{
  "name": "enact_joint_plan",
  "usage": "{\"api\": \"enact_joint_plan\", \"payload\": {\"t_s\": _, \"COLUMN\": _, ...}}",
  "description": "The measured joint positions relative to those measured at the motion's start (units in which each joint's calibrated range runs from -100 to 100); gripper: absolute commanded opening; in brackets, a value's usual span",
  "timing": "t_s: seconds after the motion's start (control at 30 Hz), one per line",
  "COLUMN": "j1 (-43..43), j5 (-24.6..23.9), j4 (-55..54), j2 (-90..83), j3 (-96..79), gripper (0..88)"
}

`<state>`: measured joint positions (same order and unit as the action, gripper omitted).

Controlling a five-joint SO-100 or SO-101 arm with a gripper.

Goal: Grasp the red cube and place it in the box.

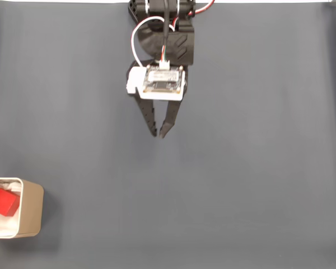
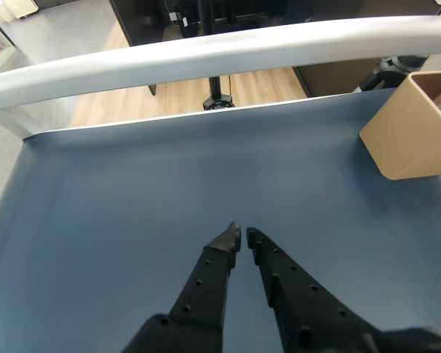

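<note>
The red cube lies inside the box, a beige rounded container with white lining at the lower left edge of the fixed view. The box also appears at the right edge of the other view, its inside hidden from there. My gripper hangs over the bare blue-grey mat near the top centre of the fixed view, far from the box. Its black fingers nearly meet at the tips, with nothing between them. The gripper points toward the far table edge in the other view.
The blue-grey mat covers the whole table. A silver rail runs along the far edge in the other view, with a wooden floor and dark furniture behind it. The arm base sits at the top centre.
</note>
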<state>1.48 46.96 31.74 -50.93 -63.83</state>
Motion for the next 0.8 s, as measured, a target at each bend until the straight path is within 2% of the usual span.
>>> {"api": "enact_joint_plan", "payload": {"t_s": 0.5, "j1": -2.7, "j5": -1.5, "j4": -1.2, "j2": -24.0, "j3": -27.1, "gripper": 0.0}}
{"api": "enact_joint_plan", "payload": {"t_s": 0.8, "j1": -2.7, "j5": -1.9, "j4": 6.5, "j2": -34.5, "j3": -34.2, "gripper": 0.0}}
